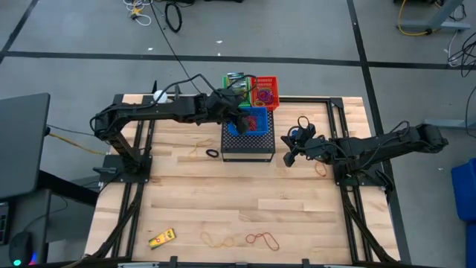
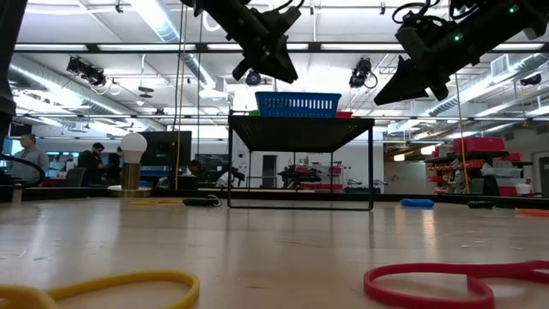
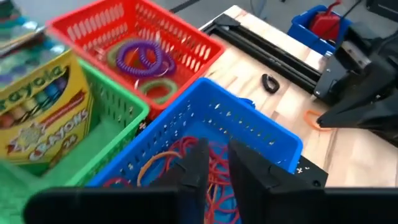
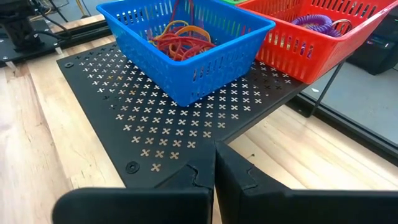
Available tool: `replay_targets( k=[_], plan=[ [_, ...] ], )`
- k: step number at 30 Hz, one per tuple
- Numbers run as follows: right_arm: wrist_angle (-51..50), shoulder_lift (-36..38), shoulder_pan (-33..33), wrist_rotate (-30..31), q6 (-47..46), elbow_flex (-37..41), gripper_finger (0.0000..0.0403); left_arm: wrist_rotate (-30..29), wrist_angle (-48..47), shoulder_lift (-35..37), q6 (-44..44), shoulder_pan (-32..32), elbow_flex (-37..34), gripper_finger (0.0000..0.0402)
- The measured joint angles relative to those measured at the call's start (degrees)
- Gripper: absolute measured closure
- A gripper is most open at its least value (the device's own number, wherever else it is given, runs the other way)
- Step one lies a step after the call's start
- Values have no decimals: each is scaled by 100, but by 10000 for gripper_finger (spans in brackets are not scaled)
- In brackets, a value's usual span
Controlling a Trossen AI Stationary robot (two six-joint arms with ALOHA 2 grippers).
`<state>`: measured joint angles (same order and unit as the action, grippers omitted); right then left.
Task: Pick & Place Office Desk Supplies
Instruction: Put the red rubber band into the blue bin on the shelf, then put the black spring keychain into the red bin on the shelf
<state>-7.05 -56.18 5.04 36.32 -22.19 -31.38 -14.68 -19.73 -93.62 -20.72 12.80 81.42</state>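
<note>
The left gripper (image 3: 214,165) hangs over the blue basket (image 1: 251,121) of rubber bands (image 4: 181,38) — fingers slightly apart, empty. The right gripper (image 4: 214,163) — fingers together — hovers beside the black shelf (image 4: 186,124); more bands (image 1: 262,239) lie near the desk's front edge.

Desk (image 1: 223,216): pale wood planks, smooth, matt. Baskets, blue (image 4: 186,46) and red (image 3: 134,31): glossy plastic lattice. Stand (image 4: 155,130): perforated black metal, matt. Crayon box (image 3: 37,118): printed card.

Left gripper (image 3: 214,163) ajar, right gripper (image 4: 214,163) closed
</note>
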Motion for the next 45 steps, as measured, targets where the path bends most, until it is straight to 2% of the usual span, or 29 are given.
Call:
replay_targets(
  k=[5,9,12,15,20,22,26,29,33,35,40,45],
  plan=[
    [-2,0,-2,-5,-207,0,396,168,-436,0,-429,210,95,293],
    [0,0,-2,-65,-306,0,396,376,-639,22,-153,365,343,272],
    [-3,0,-2,-226,-417,0,396,563,-692,164,221,363,528,275],
    [-30,0,-2,-367,-634,-19,396,409,-771,496,478,168,444,304],
    [-44,2,3,-441,-905,-22,396,-468,-644,1215,581,-444,-605,388],
    [-61,36,2,-482,-909,-20,396,-684,-240,1600,348,-717,-1275,393],
    [-359,256,-56,-621,-1318,-24,396,-1077,1181,2371,-87,-1297,-2596,395],
    [-1532,510,-238,-640,-2048,-294,396,-1358,2268,2842,-191,-1712,-3394,395],
    [-3725,602,-818,-808,-3078,-928,396,-1833,3317,3203,-253,-2101,-4250,394],
    [-4358,599,-1321,-1095,-3347,-1082,396,-2080,3719,3279,-338,-2186,-4620,394],
    [-4633,433,-2760,-2127,-3873,-667,394,-2287,4298,3322,-781,-2174,-5282,394],
    [-4552,134,-3765,-2221,-3998,-340,357,-2286,4383,3322,-942,-2173,-5435,394]
  ],
)
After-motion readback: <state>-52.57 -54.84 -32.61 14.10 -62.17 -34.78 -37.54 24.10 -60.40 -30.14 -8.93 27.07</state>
